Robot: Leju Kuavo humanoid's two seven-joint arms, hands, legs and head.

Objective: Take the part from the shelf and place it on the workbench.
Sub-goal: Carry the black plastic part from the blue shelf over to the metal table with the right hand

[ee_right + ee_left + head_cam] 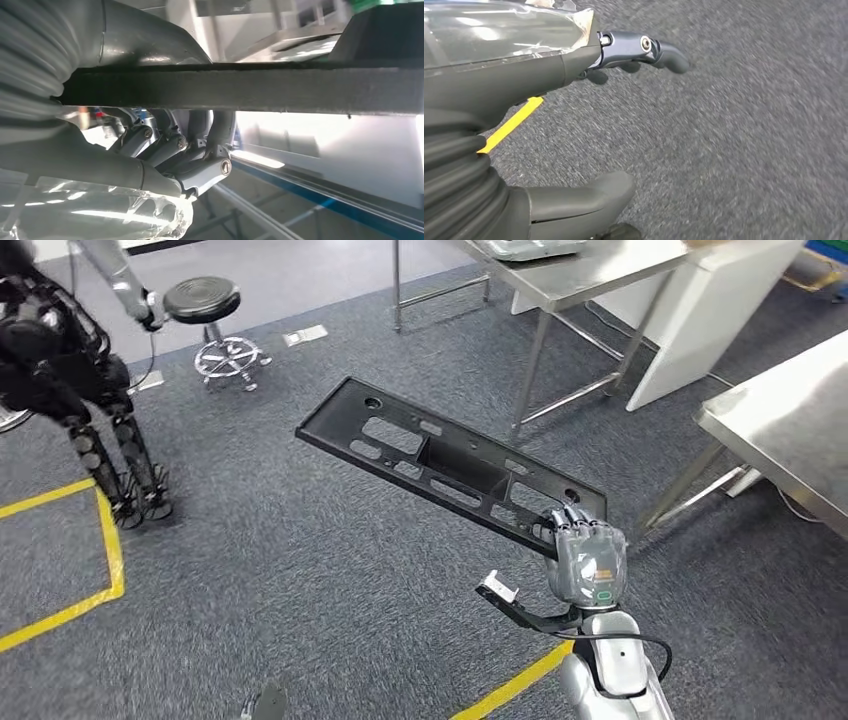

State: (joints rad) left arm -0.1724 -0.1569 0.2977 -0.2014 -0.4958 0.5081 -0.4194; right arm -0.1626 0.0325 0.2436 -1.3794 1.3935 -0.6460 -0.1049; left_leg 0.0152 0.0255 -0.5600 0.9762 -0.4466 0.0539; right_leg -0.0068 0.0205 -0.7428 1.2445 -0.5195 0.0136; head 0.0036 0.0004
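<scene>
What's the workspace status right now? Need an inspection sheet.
Surface: steel workbench at right, bare where visible.
Job's things: long black plastic panel with cutouts, held at one end, carried over grey carpet.
Clutter: black round stool; yellow floor tape.
Hands: right hand grips the panel; left hand holds nothing, fingers apart.
Cables: black cable at right wrist.
Surroundings: second steel table; another dark legged robot at left.

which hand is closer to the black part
Right. The right hand grips one end of the black part; the left hand hangs over carpet, holding nothing.
</scene>
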